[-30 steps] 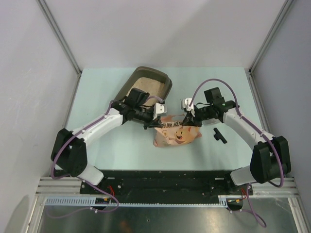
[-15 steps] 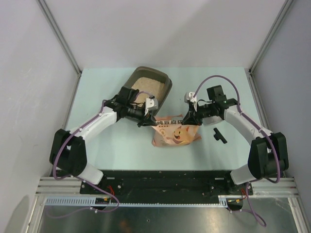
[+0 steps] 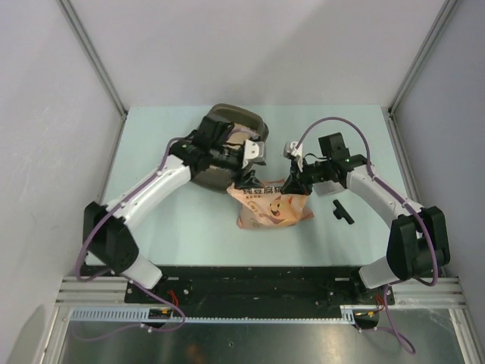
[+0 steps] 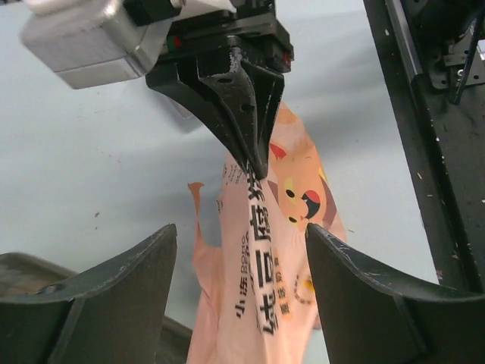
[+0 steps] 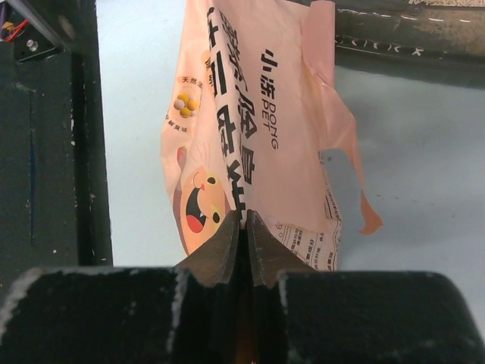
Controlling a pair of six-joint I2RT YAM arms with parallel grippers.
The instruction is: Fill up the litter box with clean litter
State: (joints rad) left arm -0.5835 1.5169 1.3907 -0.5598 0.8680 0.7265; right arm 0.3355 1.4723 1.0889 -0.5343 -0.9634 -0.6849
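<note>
**Q:** Where is the box, and where is the litter?

**A:** The box (image 3: 233, 115) lies on the table (image 3: 174, 235), left of centre towards the far edge. The left arm covers most of it. From above only a small patch of the litter can be made out. In the right wrist view the litter (image 5: 455, 3) shows only as a pale grainy strip past the box's dark wall.

**Q:** What lies near the box?

**A:** A pink bag (image 3: 273, 208) printed with a cartoon cat lies just in front of the box, between the two arms. A small black piece (image 3: 342, 211) lies on the table to the right of the bag, apart from it.

**Q:** How do the fingers stand?

**A:** The left gripper (image 3: 254, 152) hangs over the near edge of the box. Its fingers (image 4: 121, 296) are spread wide and grip nothing, and in its wrist view the bag shows beyond the gap. The right gripper (image 5: 242, 227) is clamped on the bag's top edge. Its fingers are pressed together with the pink film pinched between them.
</note>
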